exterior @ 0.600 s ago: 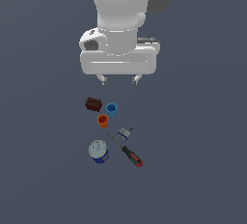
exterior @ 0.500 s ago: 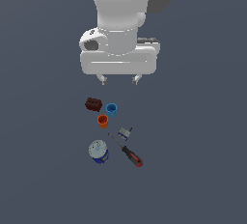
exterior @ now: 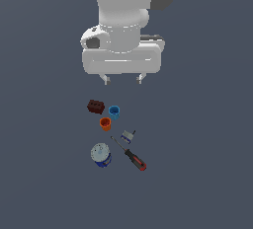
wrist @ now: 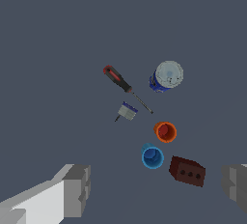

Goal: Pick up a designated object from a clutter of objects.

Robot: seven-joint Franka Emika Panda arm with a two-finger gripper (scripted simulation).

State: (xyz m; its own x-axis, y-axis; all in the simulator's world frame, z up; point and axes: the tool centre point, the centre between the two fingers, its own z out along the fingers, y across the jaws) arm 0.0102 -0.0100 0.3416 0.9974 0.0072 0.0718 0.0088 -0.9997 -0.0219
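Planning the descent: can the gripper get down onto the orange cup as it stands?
Probably yes: the gripper hangs open above; the orange cup is uncovered, though the blue cup crowds it.

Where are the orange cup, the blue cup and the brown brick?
orange cup (exterior: 105, 123), exterior view, on its rim.
blue cup (wrist: 152, 156), wrist view, in its hollow.
brown brick (wrist: 187, 171), wrist view, on its studded face.

Orange cup (wrist: 165, 132) just beside blue cup (wrist: 152, 156), brown brick (wrist: 187, 171) near, between parted claw (wrist: 157, 189) fingers (wrist: 77, 190).
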